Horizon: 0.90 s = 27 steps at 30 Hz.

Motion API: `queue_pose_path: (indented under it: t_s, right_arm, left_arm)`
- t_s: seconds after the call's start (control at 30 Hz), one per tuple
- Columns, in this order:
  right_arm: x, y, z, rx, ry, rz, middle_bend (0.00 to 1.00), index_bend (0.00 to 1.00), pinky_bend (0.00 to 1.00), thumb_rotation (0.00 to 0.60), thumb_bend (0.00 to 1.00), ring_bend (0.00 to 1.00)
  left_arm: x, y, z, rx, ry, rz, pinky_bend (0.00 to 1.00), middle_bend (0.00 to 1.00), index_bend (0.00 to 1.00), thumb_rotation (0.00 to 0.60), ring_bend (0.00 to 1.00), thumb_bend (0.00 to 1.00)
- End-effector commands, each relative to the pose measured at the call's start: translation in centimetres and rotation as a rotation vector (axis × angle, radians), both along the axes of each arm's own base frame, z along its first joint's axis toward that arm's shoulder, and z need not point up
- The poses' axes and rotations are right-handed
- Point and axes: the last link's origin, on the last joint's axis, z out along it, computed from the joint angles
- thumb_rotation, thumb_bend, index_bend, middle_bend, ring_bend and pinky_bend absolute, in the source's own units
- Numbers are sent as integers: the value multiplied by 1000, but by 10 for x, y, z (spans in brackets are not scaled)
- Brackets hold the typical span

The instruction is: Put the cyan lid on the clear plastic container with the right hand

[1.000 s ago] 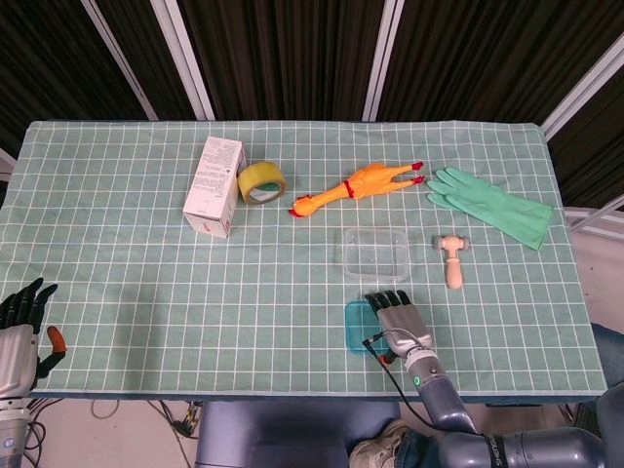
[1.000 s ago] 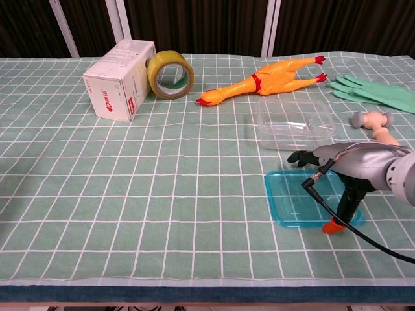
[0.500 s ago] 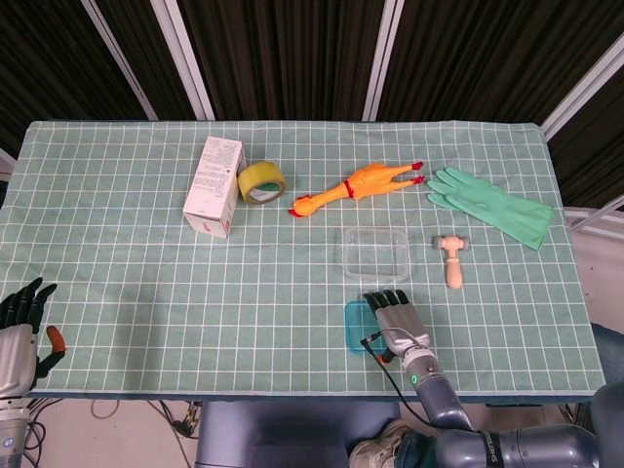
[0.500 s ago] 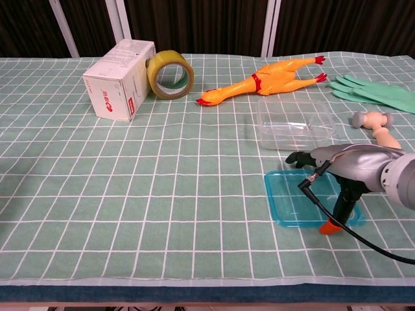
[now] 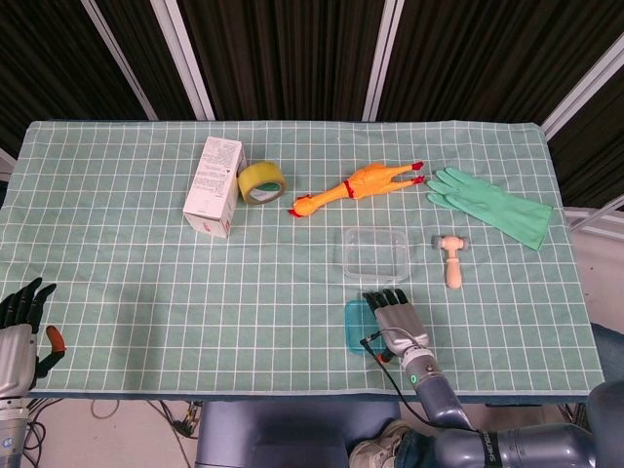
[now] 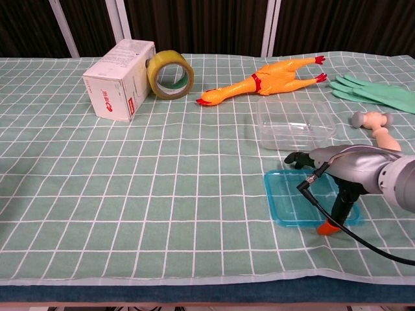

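Note:
The cyan lid (image 5: 353, 327) lies flat on the green checked cloth, just in front of the clear plastic container (image 5: 374, 252). My right hand (image 5: 398, 320) hovers over the lid's right half, its fingers stretched out toward the container. In the chest view the lid (image 6: 292, 201) shows its left half bare, and the right hand (image 6: 343, 170) has its orange-tipped thumb pointing down at the lid's front right edge. The container (image 6: 295, 122) stands empty and upright. My left hand (image 5: 19, 327) hangs off the table's near left corner, fingers apart and holding nothing.
A wooden mallet (image 5: 452, 258) lies right of the container, with a green glove (image 5: 492, 205) beyond it. A rubber chicken (image 5: 356, 187) lies behind the container. A tape roll (image 5: 261, 181) and a white box (image 5: 215, 185) stand at the far left.
My right hand has crept slightly left over the lid, and its thumb tip has slid left along the front edge. The lid still lies flat.

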Motion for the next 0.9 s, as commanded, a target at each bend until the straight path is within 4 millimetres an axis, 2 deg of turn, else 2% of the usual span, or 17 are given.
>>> queue_pose_path:
  t_s: [0.03,0.5,0.9]
  right_arm:
    - [1,0,1,1,-17,-7,419,0,0,600,171,79]
    - [1,4,8,1,-82,-10,467,0,0,600,172,110]
    - [1,3,3,-24,-73,46,477,0,0,600,171,118]
  left_arm:
    - [0,0,0,-1,0,1,0,0,120,600,0,741]
    - [0,0,0,0,-2,2,0,0,120,600,0,741]
    - [0,0,0,1,-4,3,0,0,124,600,0,741]
